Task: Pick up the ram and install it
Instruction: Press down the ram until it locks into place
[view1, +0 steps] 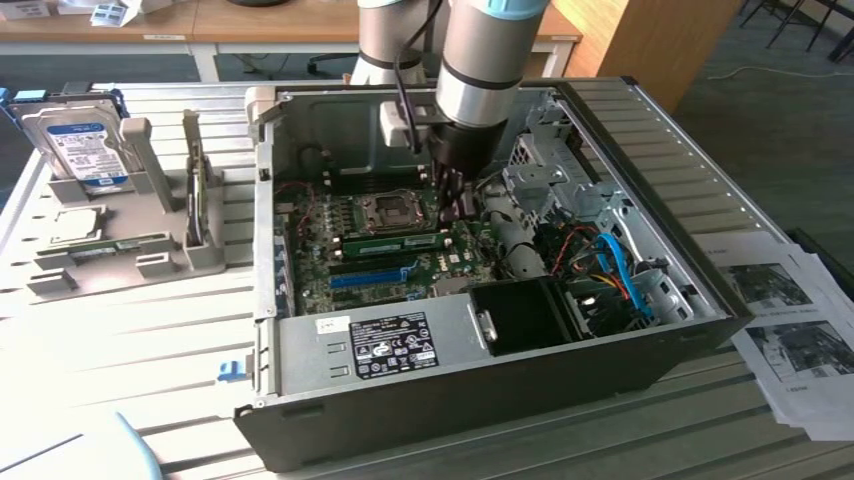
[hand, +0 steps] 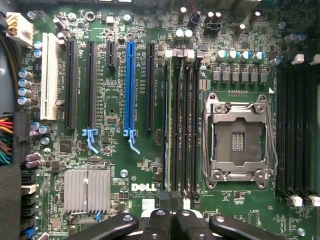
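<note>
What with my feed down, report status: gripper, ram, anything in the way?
Gripper low inside the case, over the memory slots. Ram lying along the slots beside the CPU socket, close by gripper. Nothing seen between them.

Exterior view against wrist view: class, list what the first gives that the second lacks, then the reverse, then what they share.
Exterior view: the arm, the open computer case, a hard drive in a grey stand on the exterior view's left, papers on its right, and the ram lying beside the CPU socket.
Wrist view: the Dell lettering, a silver heatsink and a white slot.
Shared: the motherboard, the CPU socket, the blue slot and the gripper.
</note>
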